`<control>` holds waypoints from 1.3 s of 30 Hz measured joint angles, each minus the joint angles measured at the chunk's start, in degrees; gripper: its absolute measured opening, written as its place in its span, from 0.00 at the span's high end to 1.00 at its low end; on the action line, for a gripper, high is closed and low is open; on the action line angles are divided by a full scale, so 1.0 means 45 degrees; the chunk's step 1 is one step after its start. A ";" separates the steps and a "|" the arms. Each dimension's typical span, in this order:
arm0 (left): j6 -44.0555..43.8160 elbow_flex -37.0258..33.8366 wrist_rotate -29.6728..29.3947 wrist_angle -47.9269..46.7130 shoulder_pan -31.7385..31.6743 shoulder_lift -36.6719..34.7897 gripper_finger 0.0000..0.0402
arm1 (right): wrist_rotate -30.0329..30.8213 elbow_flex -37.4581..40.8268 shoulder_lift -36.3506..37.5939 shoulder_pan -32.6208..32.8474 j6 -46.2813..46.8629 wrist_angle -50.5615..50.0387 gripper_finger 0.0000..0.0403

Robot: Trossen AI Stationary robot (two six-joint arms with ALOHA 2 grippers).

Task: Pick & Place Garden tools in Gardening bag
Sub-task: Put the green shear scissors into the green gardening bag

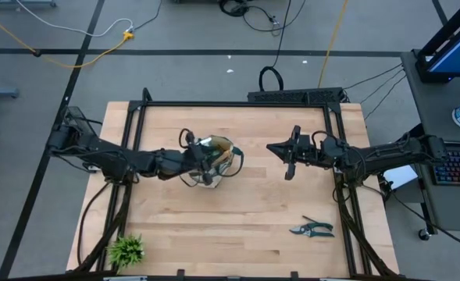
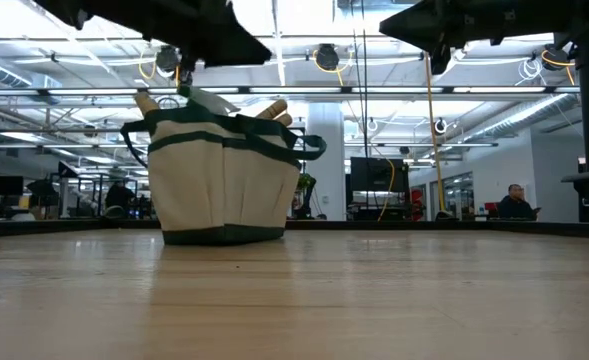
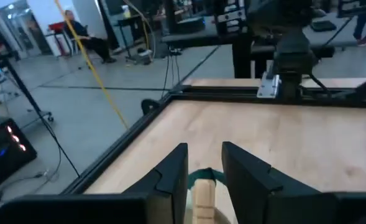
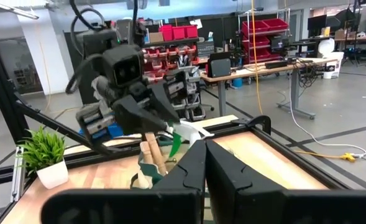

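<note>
Wooden handle [image 3: 202, 198] between fingers [image 3: 170, 177] (apart)

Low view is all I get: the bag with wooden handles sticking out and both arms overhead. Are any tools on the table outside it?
Observer: One. The pruning shears lie flat on the table's right side, toward the edge where the small plant stands, well clear of the gardening bag.
Operator: Which arm is over the bag?
Observer: The left gripper is right above the bag's mouth, with a wooden handle directly in front of it.
Operator: And the right one?
Observer: The right gripper is shut and empty, off to the bag's right and apart from it.
</note>
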State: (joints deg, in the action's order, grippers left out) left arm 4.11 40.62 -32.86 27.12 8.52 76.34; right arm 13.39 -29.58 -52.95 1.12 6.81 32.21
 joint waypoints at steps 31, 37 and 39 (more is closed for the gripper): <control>-0.1396 0.0015 0.0636 -0.5966 0.2125 -0.6414 0.75 | -0.4041 -0.0237 0.0004 0.1331 -0.0773 -0.2251 1.00; -0.1614 0.0015 0.0520 -0.7472 0.2110 -0.7145 0.75 | -0.3869 -0.2337 -0.0036 0.2318 -0.1435 -0.7274 1.00; -0.1798 0.0015 0.0397 -0.7984 0.2110 -0.7352 0.75 | -0.3596 -0.3088 -0.0134 0.2668 -0.1390 -0.8629 1.00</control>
State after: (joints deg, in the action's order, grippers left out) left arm -3.98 40.69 -31.07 -8.81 18.02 43.26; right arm -2.80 -43.48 -53.55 13.13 0.55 -6.62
